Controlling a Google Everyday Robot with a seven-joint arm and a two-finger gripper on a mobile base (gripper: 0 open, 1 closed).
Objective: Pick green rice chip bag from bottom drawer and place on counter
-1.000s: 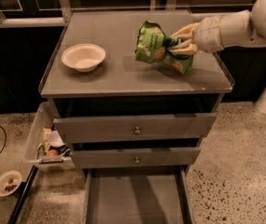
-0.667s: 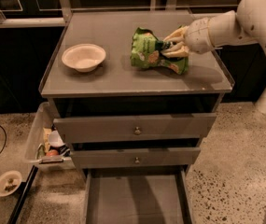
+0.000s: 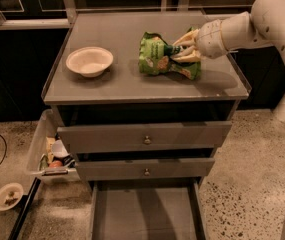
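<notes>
The green rice chip bag (image 3: 155, 59) lies on the counter (image 3: 122, 29), right of centre, and looks to be resting on the surface. My gripper (image 3: 178, 50) reaches in from the right and is opening around the bag's right end, one finger above it and one below. The bottom drawer (image 3: 142, 215) is pulled out under the two knobbed drawers, and its grey tray holds nothing.
A pale bowl (image 3: 89, 60) stands on the counter's left side. A clear bin (image 3: 38, 151) of small items sits on the floor left of the cabinet, with a small dish (image 3: 8, 196) near it. My arm (image 3: 277, 19) arches over the right edge.
My gripper has moved left and down with the bag. The bag went from being held tilted above the counter's right side to lying on the counter nearer the centre.
</notes>
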